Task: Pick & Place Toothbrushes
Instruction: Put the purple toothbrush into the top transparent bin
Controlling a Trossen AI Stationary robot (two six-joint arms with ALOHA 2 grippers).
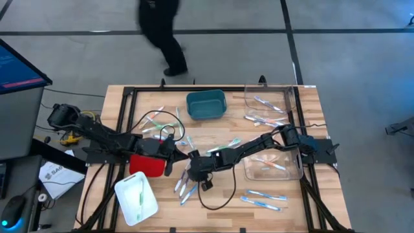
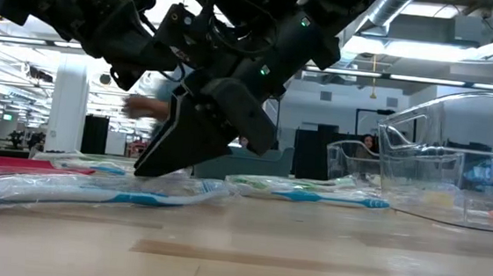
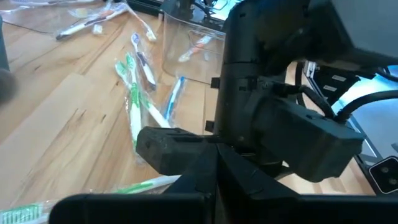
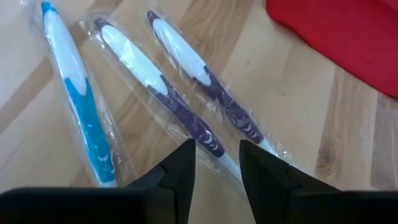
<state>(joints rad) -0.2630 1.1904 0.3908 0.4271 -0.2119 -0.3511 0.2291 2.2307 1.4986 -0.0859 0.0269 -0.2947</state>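
Two purple toothbrushes [image 4: 186, 87] lie between a blue toothbrush [image 4: 78, 99] and a red bin [image 4: 336, 37].

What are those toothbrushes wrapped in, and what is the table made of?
The toothbrushes look like glossy plastic, each sealed in a thin clear film wrapper: it crinkles and catches light along its edges. The table appears to be pale wood with a smooth finish, judging by its visible grain and plank seams.

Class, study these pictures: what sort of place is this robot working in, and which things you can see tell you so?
Probably an open-plan robotics lab or workshop: exposed ceiling ducts and strip lights run above distant desks, a monitor stands beside the wooden table, and a person walks past on a taped floor.
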